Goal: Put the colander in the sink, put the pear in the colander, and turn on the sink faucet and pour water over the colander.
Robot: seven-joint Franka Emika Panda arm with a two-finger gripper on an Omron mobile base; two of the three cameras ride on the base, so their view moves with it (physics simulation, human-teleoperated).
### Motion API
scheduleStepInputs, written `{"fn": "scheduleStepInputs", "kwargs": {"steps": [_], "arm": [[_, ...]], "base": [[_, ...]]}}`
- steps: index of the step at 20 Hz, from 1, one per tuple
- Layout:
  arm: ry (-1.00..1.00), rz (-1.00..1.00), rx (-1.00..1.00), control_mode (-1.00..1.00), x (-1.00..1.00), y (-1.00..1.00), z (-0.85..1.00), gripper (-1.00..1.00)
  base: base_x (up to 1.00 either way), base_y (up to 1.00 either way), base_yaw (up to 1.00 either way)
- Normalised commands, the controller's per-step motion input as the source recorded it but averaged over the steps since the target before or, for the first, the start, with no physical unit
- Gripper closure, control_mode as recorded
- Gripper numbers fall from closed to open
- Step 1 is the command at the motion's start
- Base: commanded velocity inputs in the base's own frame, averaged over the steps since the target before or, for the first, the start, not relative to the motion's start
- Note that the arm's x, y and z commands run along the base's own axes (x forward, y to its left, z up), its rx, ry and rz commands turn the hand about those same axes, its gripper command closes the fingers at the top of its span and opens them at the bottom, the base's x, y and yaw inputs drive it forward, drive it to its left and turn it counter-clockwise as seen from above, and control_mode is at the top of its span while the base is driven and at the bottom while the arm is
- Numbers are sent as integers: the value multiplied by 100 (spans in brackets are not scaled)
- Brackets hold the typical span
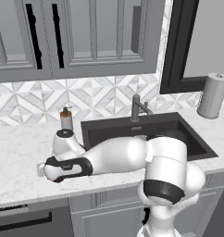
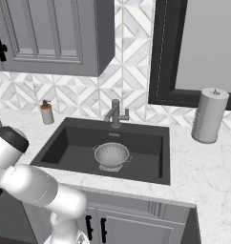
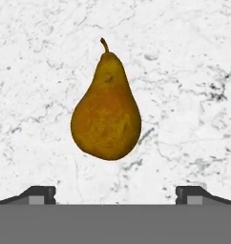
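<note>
Pear (image 3: 106,107): lying on worktop (image 3: 184,71) dead ahead of my tool (image 3: 115,193), stem pointing away; tips spread wide, empty.

Left base view: set behind the arm to its left, facing forward and down, middle range; takes in sink (image 1: 178,134), sink faucet (image 1: 137,107) and tabletop (image 1: 21,152).

Right base view: behind the arm to its right, same facing; shares sink, faucet and backsplash (image 2: 84,97).

Hand view: close, looking straight down along the end effector (image 3: 115,195) at the pear (image 3: 106,109) lying ahead of it.
</note>
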Motion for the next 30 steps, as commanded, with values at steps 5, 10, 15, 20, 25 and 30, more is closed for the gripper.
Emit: {"fn": "scheduleStepInputs", "kwargs": {"steps": [5,10,15,20,25,30], "arm": [[0,0,0,-100,16,7,-2,-100],[0,0,0,-100,22,0,0,-100],[2,0,0,-100,5,0,-2,-100],[0,0,0,-100,0,1,-8,-100],[0,0,0,-100,2,2,-23,-100],[0,0,-1,-100,9,14,-11,-100]], "base": [[0,0,0],[0,0,0],[0,0,0],[0,0,0],[0,0,0],[0,0,0]]}}
